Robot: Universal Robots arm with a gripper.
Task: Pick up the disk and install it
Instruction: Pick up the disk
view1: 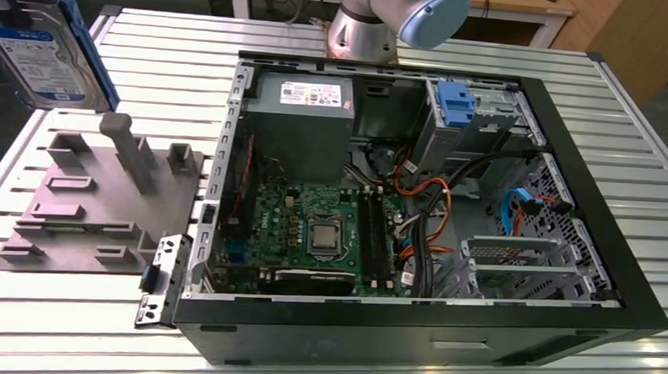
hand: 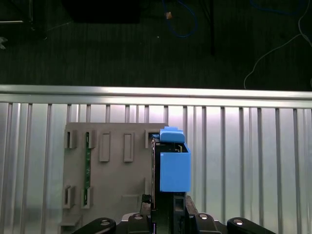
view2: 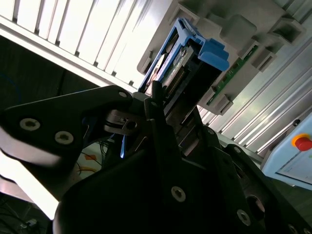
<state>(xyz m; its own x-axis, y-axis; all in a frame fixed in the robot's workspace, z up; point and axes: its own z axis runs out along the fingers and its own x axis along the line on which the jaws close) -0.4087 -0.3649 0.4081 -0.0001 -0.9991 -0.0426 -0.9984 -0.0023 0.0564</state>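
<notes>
Dark gripper (hand: 166,207) is clamped on the near end of the disk (hand: 174,170). It juts straight ahead, long axis in line with the tool. Beyond its far end, apart, lies the grey fixture plate (hand: 112,170).

The disk (view1: 41,52), at the upper left of the exterior view, has a silver metal face with a glossy paper label and blue plastic rails. The table (view1: 80,336) is ribbed bare metal, quite shiny. The fixture (view1: 79,218) on it looks like matt grey plastic. The computer case (view1: 361,336) has a matt black frame.
</notes>
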